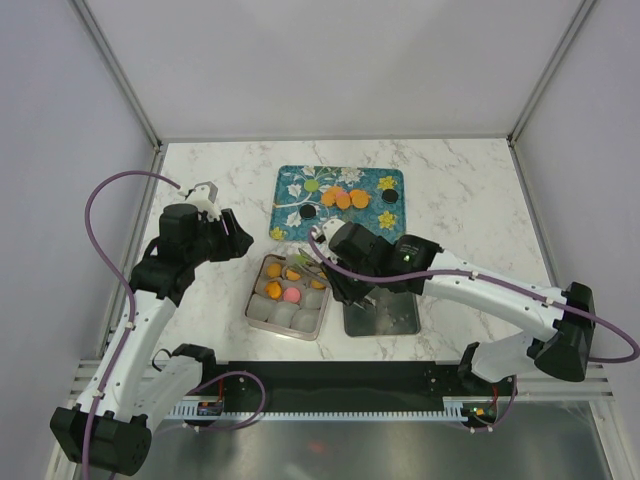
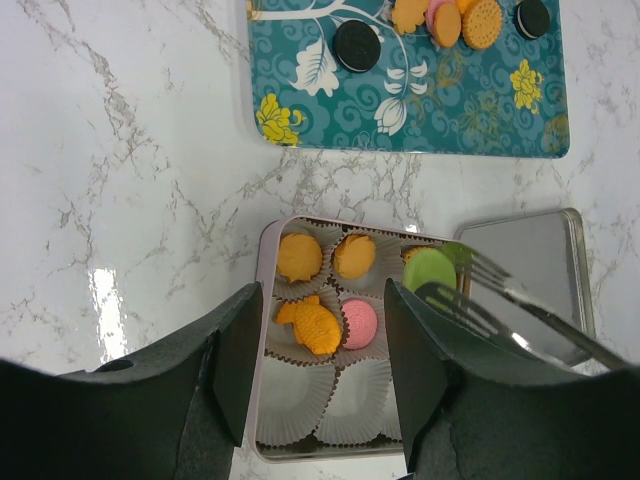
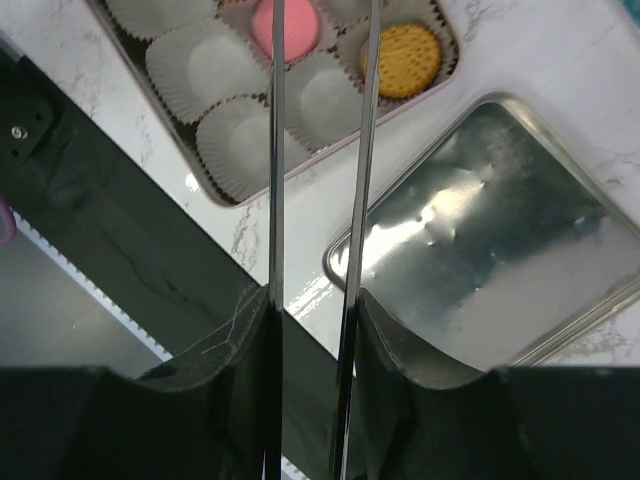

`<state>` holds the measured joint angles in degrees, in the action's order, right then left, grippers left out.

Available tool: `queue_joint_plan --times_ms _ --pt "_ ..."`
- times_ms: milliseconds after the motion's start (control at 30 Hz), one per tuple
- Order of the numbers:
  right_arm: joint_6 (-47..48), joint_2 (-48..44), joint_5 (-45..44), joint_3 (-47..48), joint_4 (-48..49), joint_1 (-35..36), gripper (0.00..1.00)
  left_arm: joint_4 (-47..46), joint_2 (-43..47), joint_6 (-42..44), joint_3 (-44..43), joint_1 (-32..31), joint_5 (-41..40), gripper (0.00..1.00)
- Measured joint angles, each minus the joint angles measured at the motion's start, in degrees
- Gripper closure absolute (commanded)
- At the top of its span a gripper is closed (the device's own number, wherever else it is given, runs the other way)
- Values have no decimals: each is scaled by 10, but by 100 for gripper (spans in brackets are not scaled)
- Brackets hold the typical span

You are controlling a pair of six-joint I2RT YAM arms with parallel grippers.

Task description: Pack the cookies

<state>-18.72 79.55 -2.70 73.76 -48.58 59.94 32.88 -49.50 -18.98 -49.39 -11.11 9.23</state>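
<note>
Cookies (image 1: 343,198) in two places. On the teal tray (image 2: 480,110), at the far middle of the desk (image 1: 450,190): a short row of overlapping orange ones, a black cookie (image 2: 355,45) to the left of the row and another black one at the right end.

In the open tin (image 2: 265,265), just nearer than the tray: three round orange ones in the far row, then a fish-shaped cookie (image 2: 312,326) and a pink cookie (image 2: 358,323) side by side in the middle row. Each sitting in a white paper cup (image 2: 350,400). Nearest row of cups showing only white paper.

Left jaws: wide apart, gripping nothing, hanging over the bare desk left of the tin, with the fish-shaped cookie and the pink cookie showing between them.

Right jaws: closed narrow on the tongs (image 3: 277,150), both steel arms running straight out between the fingers. Tongs reaching over the tin's far right corner, forked tips at a green cookie (image 2: 428,268) above the cup there. Pinched or merely touched: cannot tell.

Silver lid (image 2: 520,260) flat on the desk, just right of the tin, shiny face up.
</note>
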Motion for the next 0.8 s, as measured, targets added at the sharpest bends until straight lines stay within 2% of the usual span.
queue_joint_plan --times_ms 300,800 --pt "-36 -4 -1 -44 -8 64 64 0 0 0 0 0 0 40" --pt "-51 -12 -1 -70 -21 78 64 0 0 0 1 0 0 40"
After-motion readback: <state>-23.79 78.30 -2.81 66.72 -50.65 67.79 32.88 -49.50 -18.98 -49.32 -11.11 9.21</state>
